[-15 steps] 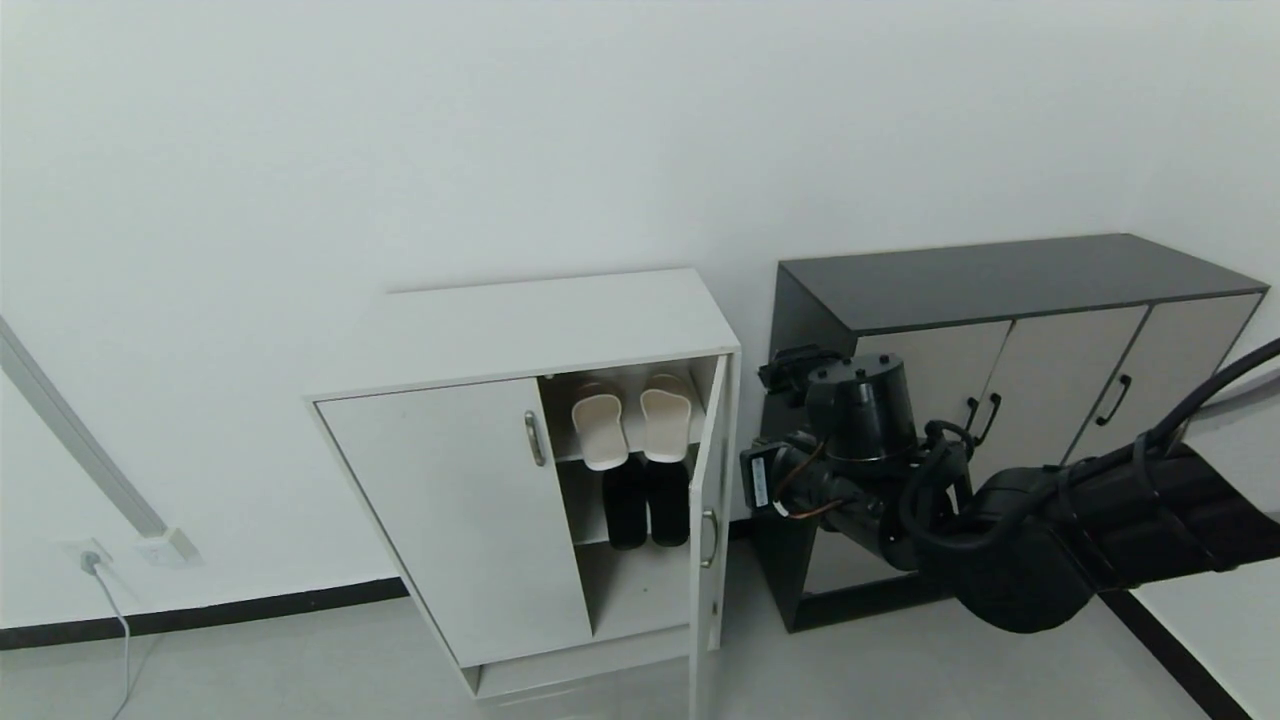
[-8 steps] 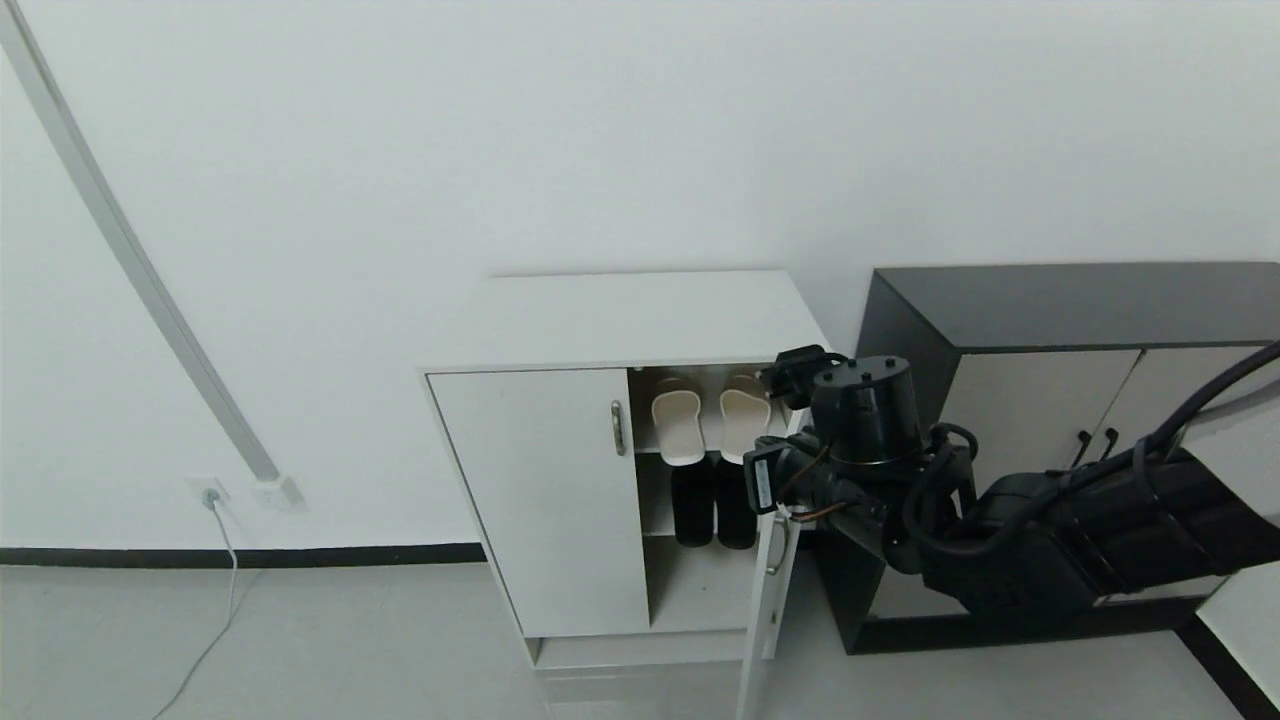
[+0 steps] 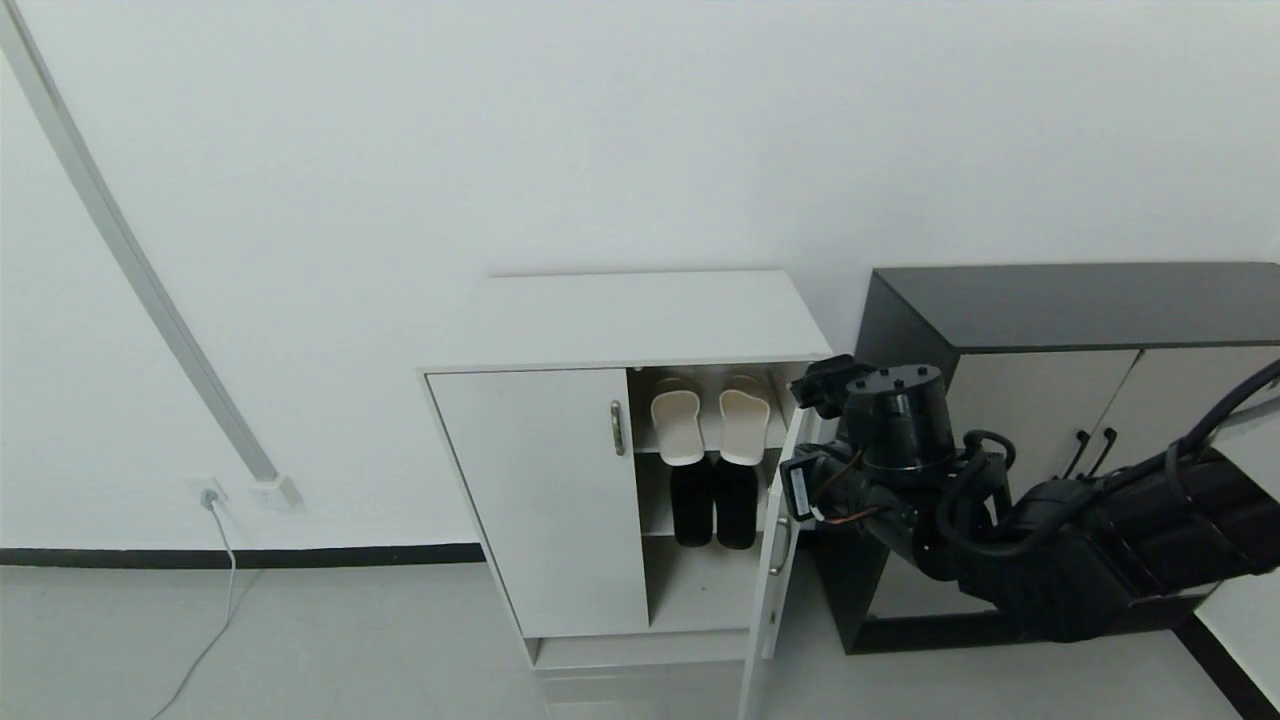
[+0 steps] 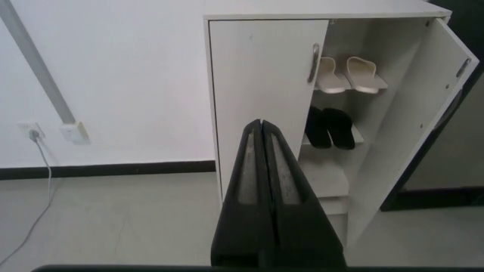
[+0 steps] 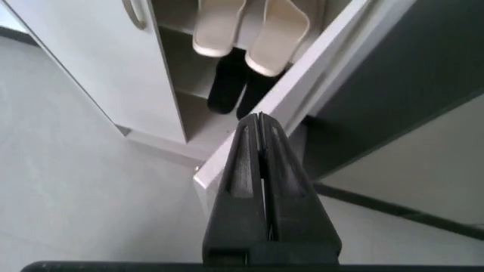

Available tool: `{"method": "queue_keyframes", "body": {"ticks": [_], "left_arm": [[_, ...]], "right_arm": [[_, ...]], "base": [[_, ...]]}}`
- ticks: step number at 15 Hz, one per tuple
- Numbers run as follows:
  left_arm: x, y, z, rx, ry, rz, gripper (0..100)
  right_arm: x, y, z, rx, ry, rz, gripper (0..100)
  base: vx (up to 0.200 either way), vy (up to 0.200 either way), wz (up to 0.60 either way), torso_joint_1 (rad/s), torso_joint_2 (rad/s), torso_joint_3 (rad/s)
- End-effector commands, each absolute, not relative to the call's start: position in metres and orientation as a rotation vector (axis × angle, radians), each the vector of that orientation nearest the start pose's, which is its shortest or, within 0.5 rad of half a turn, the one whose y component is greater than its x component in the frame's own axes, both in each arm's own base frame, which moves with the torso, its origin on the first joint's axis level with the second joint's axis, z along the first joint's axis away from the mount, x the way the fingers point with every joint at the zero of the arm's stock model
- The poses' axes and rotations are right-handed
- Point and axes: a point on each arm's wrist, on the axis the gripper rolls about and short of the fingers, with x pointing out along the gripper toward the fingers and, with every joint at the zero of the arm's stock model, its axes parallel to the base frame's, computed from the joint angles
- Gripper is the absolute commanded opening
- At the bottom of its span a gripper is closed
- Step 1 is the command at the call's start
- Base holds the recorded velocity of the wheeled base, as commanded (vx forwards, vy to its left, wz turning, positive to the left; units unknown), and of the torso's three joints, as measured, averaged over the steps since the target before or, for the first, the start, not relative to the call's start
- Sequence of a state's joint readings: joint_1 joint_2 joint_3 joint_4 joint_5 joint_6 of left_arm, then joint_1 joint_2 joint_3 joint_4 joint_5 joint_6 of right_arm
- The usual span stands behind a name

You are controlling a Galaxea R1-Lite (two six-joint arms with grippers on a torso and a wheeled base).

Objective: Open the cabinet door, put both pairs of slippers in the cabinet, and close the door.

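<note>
Currently cabinet (image 3: 620, 320) right door (image 3: 775, 570) stands open. Beige slippers (image 3: 710, 425) on upper shelf, black slippers (image 3: 712, 515) on shelf below. Right gripper (image 5: 261, 117) pressed together, empty, beside door's outer face. Left gripper (image 4: 262, 125) pressed together, empty, facing cabinet.

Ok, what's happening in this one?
The robot is at the closing stage of stowing slippers. The white slippers sit on the upper shelf of the white cabinet, and the black slippers on the shelf below. The right door stands open. The right gripper, shut and empty, is by that door's outer side; contact cannot be judged. The left gripper, shut, is held back in front of the cabinet.
</note>
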State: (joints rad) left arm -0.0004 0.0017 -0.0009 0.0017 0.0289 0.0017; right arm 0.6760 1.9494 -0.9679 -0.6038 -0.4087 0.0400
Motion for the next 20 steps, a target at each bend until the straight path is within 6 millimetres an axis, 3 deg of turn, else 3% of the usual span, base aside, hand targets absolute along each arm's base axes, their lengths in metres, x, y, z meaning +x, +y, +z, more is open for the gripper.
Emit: {"method": "queue_keyframes", "body": {"ticks": [1, 7, 12, 15, 20], "left_arm": [[-0.023, 0.001, 0.076, 0.002, 0.003, 0.029, 0], [-0.023, 0.001, 0.075, 0.002, 0.005, 0.029, 0], [-0.023, 0.001, 0.075, 0.002, 0.005, 0.029, 0], [-0.023, 0.001, 0.075, 0.002, 0.005, 0.029, 0], [-0.023, 0.001, 0.075, 0.002, 0.005, 0.029, 0]], "right_arm": [[0.287, 0.214, 0.130, -0.171, 0.359, 0.248, 0], [0.293, 0.218, 0.104, -0.193, 0.426, 0.268, 0], [0.315, 0.235, 0.092, -0.177, 0.421, 0.293, 0], [0.328, 0.248, 0.096, -0.030, 0.363, 0.363, 0], [0.316, 0.241, 0.093, 0.036, 0.301, 0.454, 0]], "base": [[0.000, 0.000, 0.00, 0.000, 0.00, 0.000], [0.000, 0.000, 0.00, 0.000, 0.00, 0.000], [0.000, 0.000, 0.00, 0.000, 0.00, 0.000], [0.000, 0.000, 0.00, 0.000, 0.00, 0.000], [0.000, 0.000, 0.00, 0.000, 0.00, 0.000]]}}
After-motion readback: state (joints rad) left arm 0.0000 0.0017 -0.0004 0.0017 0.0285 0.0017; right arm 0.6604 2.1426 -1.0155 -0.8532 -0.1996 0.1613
